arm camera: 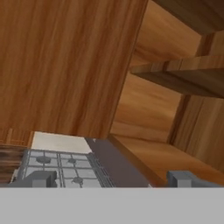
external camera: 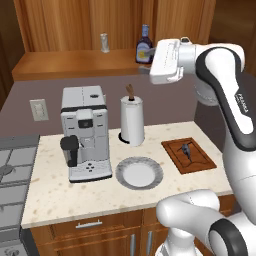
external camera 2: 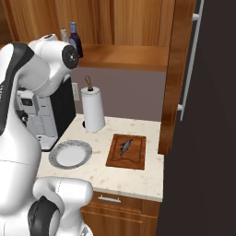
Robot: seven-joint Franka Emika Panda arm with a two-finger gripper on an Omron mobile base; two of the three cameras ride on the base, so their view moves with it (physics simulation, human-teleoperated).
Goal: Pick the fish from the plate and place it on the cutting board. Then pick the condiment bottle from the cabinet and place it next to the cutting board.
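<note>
The small dark grey fish [external camera: 186, 149] [external camera 2: 125, 147] lies on the reddish-brown cutting board [external camera: 200, 161] [external camera 2: 133, 160] at the counter's right. The round plate [external camera: 157, 173] [external camera 2: 70, 153] with its grey rim is bare, left of the board. On the wooden cabinet shelf [external camera: 75, 62] [external camera 2: 129, 55] stands the dark condiment bottle [external camera: 145, 45] [external camera 2: 73, 39] with a blue cap. My white hand [external camera: 165, 60] is raised at shelf height, just right of the bottle and apart from it. In the hand view my gripper [arm camera: 113, 179] is open, with nothing between its fingertips.
A clear shaker [external camera: 104, 43] stands on the shelf left of the bottle. A coffee machine [external camera: 86, 132] and a paper towel roll [external camera: 132, 120] stand behind the plate. A stove [external camera: 10, 165] [arm camera: 61, 168] borders the counter's left. A tall dark panel [external camera 2: 203, 115] walls the right.
</note>
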